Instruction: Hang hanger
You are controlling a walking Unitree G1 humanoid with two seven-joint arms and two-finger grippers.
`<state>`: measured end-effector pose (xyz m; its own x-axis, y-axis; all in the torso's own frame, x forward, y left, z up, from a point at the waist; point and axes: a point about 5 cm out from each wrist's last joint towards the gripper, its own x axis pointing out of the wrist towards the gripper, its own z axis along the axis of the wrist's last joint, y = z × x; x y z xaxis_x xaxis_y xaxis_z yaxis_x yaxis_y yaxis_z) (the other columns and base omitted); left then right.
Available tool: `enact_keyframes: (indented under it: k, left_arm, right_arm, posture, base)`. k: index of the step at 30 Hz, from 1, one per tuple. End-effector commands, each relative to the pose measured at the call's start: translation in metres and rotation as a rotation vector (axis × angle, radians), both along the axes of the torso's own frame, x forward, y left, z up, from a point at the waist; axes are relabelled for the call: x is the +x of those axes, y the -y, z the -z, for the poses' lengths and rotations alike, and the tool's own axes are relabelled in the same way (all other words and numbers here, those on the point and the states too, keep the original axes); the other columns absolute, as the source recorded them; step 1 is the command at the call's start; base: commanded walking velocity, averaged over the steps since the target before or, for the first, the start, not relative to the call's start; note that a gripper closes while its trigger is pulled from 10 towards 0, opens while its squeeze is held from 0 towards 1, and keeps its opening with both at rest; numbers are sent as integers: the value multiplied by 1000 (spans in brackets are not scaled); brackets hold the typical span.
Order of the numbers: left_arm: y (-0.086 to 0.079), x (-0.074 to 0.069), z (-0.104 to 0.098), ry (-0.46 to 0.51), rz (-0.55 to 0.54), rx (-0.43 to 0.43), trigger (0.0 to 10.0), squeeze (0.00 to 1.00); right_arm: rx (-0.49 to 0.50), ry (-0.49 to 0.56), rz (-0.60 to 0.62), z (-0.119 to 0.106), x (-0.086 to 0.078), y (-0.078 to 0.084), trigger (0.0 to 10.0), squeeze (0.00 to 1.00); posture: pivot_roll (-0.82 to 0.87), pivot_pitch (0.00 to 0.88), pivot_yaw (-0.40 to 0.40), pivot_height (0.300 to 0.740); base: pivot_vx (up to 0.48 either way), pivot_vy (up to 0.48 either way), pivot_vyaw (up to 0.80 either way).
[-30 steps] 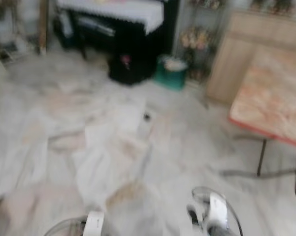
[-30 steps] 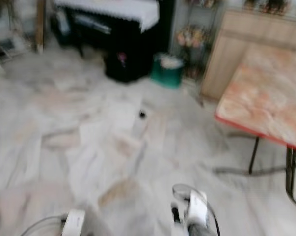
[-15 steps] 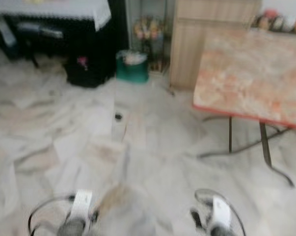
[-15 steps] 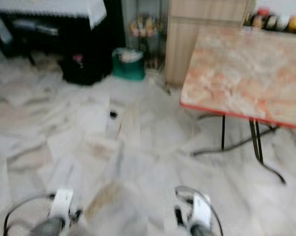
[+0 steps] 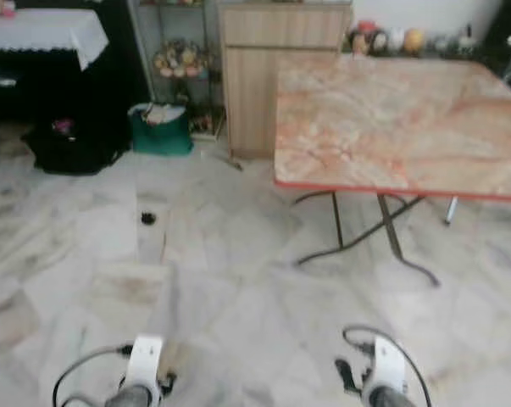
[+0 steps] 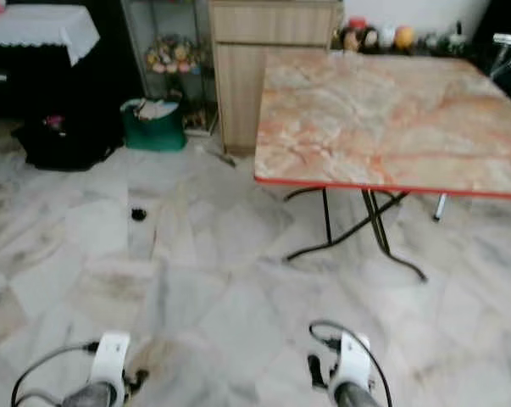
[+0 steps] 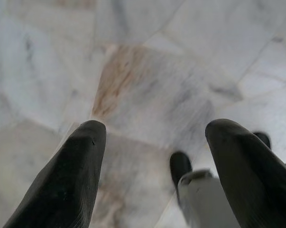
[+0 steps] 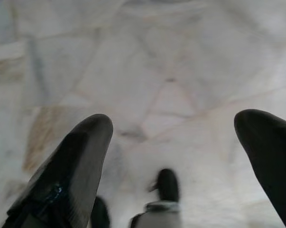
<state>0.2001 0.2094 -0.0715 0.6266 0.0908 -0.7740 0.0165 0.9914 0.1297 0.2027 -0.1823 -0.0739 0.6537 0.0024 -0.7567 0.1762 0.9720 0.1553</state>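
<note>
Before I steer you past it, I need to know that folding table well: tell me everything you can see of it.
The table has a square-looking top in a pink-orange marble pattern with a red edge. It stands level on thin dark crossed metal legs on the pale marble floor. Its top looks bare. Its far left corner is close to a wooden cabinet; whether they touch is unclear.

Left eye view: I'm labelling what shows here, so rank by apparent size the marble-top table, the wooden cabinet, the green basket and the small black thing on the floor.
1. marble-top table, nearest, so partly perspective.
2. wooden cabinet.
3. green basket.
4. small black thing on the floor.
</note>
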Motion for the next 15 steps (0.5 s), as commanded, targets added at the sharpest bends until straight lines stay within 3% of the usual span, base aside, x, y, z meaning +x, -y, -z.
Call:
enact_keyframes:
  k: [1,11,15]
  left_arm:
    - [-1,-4,2,-17,-10,11,10000,0]
    - [0,-17,9,-54,-23,11,10000,0]
    - [0,-16,9,-55,-20,11,10000,0]
  right_arm:
    - [-8,-10,7,1,-3,4,10000,0]
    - [-10,-14,10,2,-4,4,10000,0]
    - [-10,-16,6,2,-4,3,10000,0]
  posture:
    - [4,0,16,740]
    - [-8,0,16,740]
    - [-10,0,16,740]
  base:
    - [0,0,0]
    - [0,-462,0]
    - [0,-464,0]
